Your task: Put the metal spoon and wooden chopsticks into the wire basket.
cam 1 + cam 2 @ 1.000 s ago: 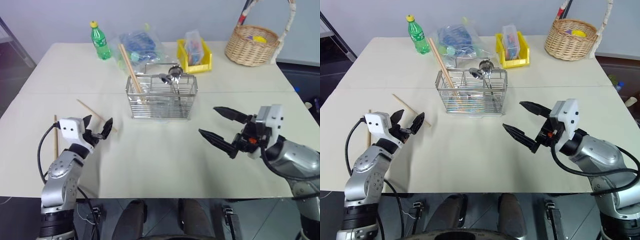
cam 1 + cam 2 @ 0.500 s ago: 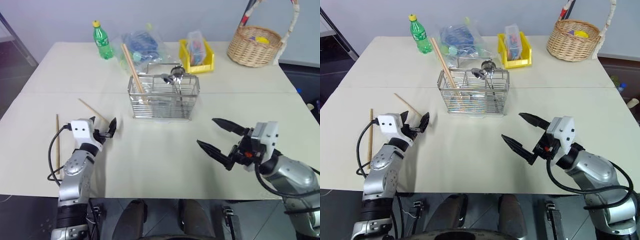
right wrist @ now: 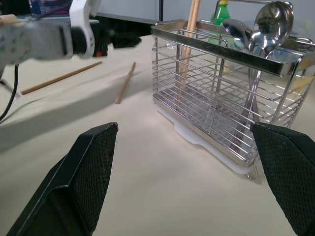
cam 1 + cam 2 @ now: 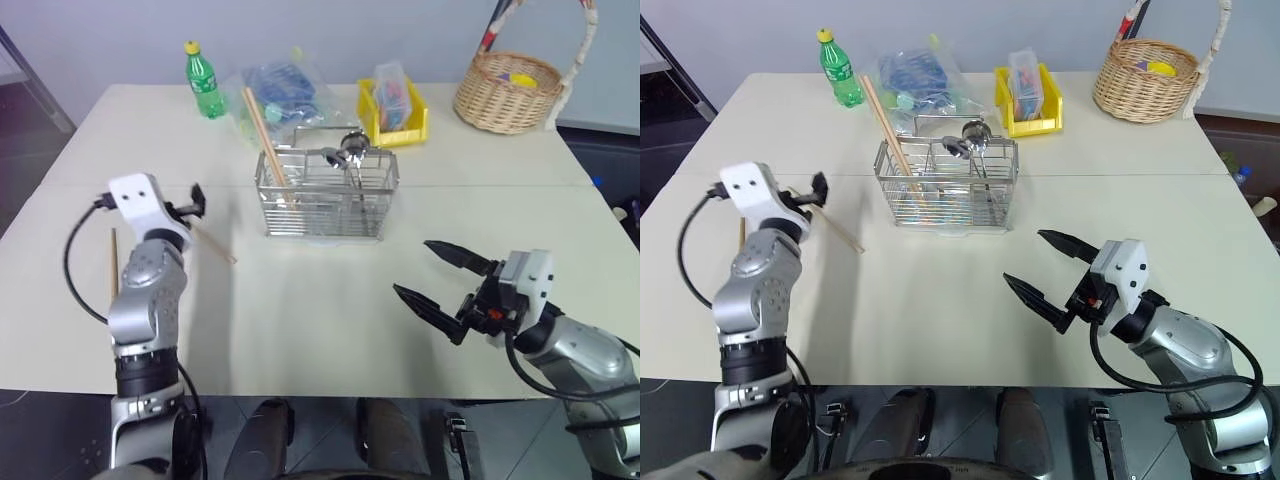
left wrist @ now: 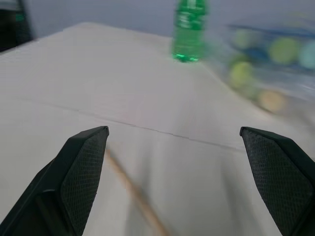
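Spoons already sit in the wire basket (image 4: pixel 325 192); left gripper (image 4: pixel 193 200) hangs wide open above a loose chopstick (image 4: pixel 212 244), probably lining up a grab; right gripper (image 4: pixel 440 282) idles open too.

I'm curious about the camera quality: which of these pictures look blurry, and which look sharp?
Left wrist view: green bottle, bag and chopstick smeared and soft. Right wrist view: wire basket and spoons crisp. Head views: evenly lit, sharp, soft shadows on the table.
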